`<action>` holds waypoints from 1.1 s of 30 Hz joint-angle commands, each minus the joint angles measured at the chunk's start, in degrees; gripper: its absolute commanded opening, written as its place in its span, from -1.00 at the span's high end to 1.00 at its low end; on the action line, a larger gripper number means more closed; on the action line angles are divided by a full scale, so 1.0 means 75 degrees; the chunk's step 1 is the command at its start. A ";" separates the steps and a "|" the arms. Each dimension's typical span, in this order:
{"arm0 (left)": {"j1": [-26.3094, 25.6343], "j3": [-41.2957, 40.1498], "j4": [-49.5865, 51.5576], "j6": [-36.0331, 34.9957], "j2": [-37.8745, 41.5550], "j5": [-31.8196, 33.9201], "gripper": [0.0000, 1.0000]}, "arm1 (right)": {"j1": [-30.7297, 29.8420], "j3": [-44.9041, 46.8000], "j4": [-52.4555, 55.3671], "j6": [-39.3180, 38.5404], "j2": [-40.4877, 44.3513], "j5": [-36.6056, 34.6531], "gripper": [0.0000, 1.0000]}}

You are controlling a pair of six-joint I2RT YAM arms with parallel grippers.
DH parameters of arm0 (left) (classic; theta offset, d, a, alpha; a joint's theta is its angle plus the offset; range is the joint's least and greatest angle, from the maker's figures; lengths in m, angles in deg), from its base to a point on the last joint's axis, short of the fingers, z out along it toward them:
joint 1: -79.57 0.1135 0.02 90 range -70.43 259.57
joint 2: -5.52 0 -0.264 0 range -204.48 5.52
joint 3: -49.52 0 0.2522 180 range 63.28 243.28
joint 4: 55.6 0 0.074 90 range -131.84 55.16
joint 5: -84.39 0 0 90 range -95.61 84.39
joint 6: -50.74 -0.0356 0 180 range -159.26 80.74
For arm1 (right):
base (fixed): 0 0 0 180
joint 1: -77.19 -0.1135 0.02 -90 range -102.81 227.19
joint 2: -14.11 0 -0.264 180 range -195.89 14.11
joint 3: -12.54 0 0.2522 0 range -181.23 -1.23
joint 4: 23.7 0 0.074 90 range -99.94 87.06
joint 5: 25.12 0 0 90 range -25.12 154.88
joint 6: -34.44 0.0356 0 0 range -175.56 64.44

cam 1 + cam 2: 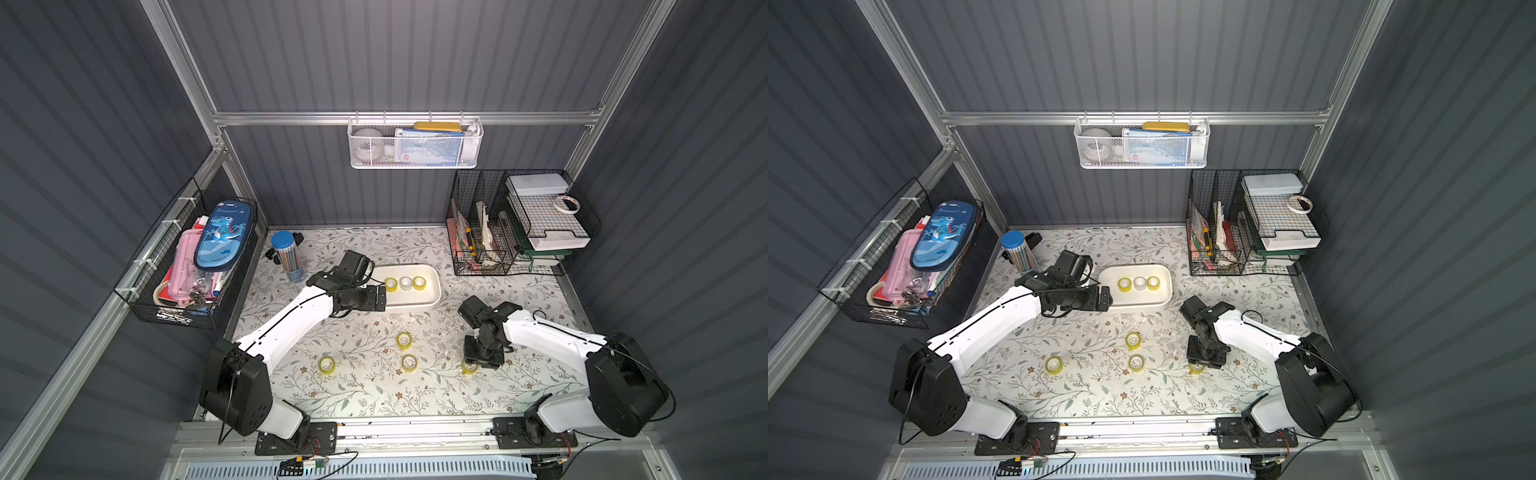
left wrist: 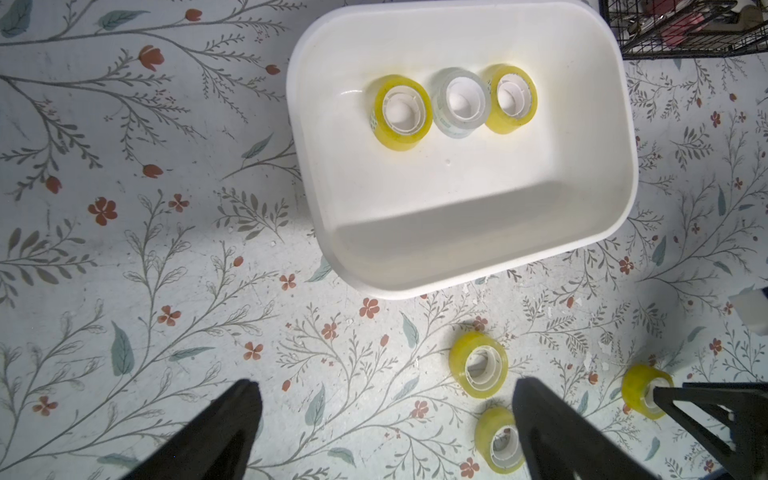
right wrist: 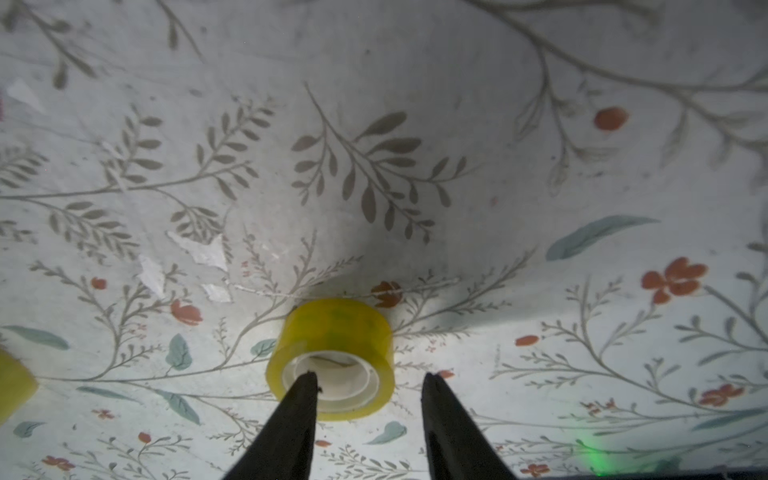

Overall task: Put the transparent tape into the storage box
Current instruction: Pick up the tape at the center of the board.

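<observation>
Straddling transparent tape wall, right gripper is standing parted, ungripped; should be squeezing squarely; left gripper is gaping, empty.

My enclosure: dark grey ribbed wall panels on three sides, aluminium frame rails at the joints. A white perforated basket hangs on the back rail. My worktop bears a floral covering, flaked in places, brightest near the front edge.

Bright overhead light, soft shadows
</observation>
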 commanded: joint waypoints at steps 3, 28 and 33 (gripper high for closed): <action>-0.0032 0.0090 0.0052 -0.0120 -0.0082 -0.0118 -0.99 | 0.0035 0.0294 -0.0189 0.0268 -0.0028 -0.0161 0.11; -0.0026 0.0386 0.0111 0.0033 0.0463 0.0408 -0.99 | 0.0016 -0.4333 0.1374 -0.1424 -0.1322 -0.1142 1.00; -0.0035 0.0497 0.0134 0.0115 0.0423 0.0519 -0.98 | 0.0010 -0.6587 0.1619 -0.2048 -0.2859 -0.1075 1.00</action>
